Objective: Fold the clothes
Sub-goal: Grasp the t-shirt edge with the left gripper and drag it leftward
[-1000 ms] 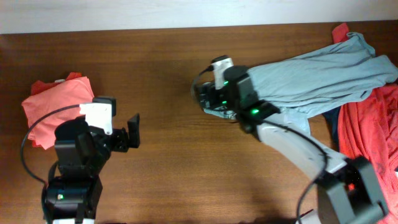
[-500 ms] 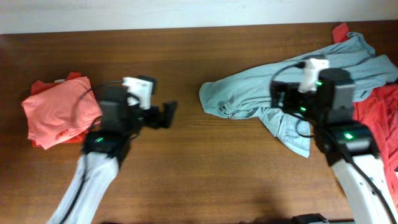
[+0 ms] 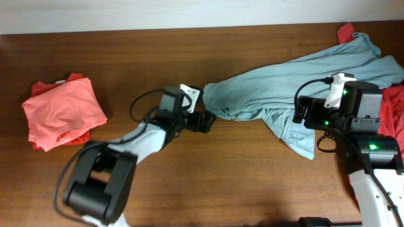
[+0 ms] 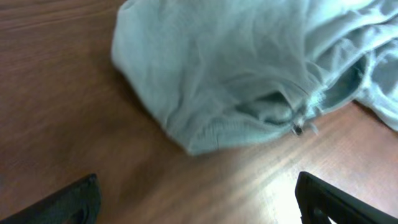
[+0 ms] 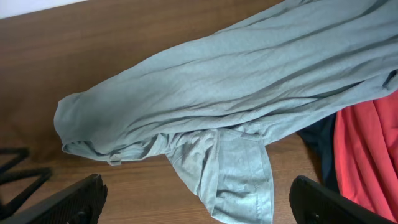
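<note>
- Pale grey-blue plain knit T-shirt point(image 3: 297, 79) lay crumpled on the dark brown wooden desk point(image 3: 126, 57). It ran diagonally from desk centre up to the far right corner.
- One loose flap of the shirt point(image 5: 239, 174) stuck out toward the near edge, lying flat on the wood.
- Left hand point(image 3: 205, 122) sat low over the desk, just beside the shirt's rounded left end. It was released, holding nothing.
- Left wrist view: both black fingertips point(image 4: 62, 202) were wide apart at the frame's bottom corners. The bunched shirt end point(image 4: 205, 81) was ahead of them, not between them.
- Right hand point(image 3: 302, 112) was over the shirt's right-middle part, also released and empty.
- Right wrist view: fingers point(image 5: 68, 202) were spread wide, with the shirt and flap below. They were well clear of the cloth.
- Folded coral-red tee point(image 3: 63, 113) sat at the left side of the desk, well apart from the shirt.
- Loose coral-red garment point(image 5: 367, 149) lay at the right edge, partly under the shirt, with a navy piece point(image 5: 317, 140) showing between the two.
</note>
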### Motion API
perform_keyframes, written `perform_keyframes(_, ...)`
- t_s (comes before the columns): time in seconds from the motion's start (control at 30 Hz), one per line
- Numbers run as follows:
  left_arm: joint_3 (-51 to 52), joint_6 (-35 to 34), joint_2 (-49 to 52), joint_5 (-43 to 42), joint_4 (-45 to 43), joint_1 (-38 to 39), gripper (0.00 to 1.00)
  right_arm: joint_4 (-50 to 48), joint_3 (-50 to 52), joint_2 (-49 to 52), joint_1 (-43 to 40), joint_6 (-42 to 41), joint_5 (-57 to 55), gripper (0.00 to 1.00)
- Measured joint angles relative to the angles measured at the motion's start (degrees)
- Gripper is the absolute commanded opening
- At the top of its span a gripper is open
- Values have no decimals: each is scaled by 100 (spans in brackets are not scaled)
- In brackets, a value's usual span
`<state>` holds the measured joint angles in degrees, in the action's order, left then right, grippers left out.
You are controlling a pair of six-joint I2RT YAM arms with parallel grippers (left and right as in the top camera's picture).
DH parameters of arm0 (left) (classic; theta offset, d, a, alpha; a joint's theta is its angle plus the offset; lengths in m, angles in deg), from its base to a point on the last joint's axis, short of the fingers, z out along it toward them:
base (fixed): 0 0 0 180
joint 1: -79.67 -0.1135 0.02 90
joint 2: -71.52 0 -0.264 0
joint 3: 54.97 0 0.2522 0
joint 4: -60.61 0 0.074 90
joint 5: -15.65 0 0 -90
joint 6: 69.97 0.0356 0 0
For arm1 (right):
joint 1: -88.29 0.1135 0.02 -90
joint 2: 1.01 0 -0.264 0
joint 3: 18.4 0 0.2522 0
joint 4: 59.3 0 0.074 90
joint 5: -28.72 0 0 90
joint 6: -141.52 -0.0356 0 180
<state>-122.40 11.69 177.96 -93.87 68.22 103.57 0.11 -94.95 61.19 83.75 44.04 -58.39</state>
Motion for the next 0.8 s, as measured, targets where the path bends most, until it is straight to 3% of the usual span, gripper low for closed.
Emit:
perform_keyframes(0.17, -485, -52, 573, 0, -22, 127, 98, 22, -2, 0, 0, 0, -2, 99)
perform_keyframes(0.33, -675, -85, 785, -2, -68, 184, 82, 22, 0, 0, 0, 0, -2, 99)
perform_keyframes(0.6, -761, -114, 1021, 0, -306, 280, 35, 26, 0, 0, 0, 0, -2, 99)
perform_keyframes(0.7, -763, -129, 1104, -2, -492, 374, 9, 46, 0, 0, 0, 0, 0, 99)
perform_keyframes(0.77, -763, -142, 1123, -2, -592, 422, 0, 48, 0, 0, 0, 0, -2, 99)
perform_keyframes(0.8, -763, -142, 1123, -4, -629, 433, 0, 48, 0, 0, 0, -2, -2, 99)
